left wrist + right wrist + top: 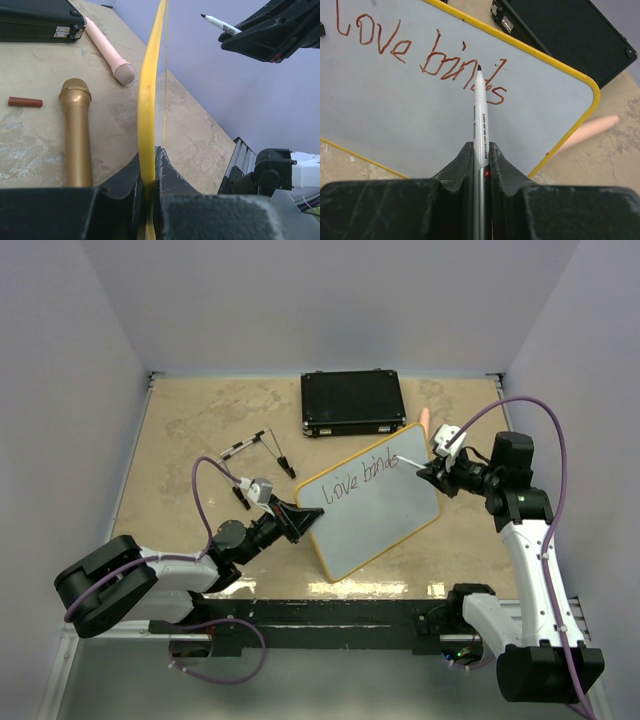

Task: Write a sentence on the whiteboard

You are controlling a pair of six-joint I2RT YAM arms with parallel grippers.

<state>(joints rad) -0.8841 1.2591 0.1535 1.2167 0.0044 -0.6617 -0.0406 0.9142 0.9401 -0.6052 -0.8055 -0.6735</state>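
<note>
Our left gripper (149, 167), shut on the yellow edge of the whiteboard (375, 515), props it tilted at the centre of the top view so we can write. Our right gripper (480, 152) pinches the marker (480, 107), tip beside "binds"; the sentence (362, 477) needs no more words.

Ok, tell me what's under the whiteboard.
Beneath the whiteboard lie a gold microphone, a pink microphone and a red-brown cylinder; from above the board covers all but the pink tip.

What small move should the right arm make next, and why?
Probably carry the marker away from the whiteboard: the tip hovers off the face, "love binds" is already a whole sentence, and the left gripper clamps the board's edge.
</note>
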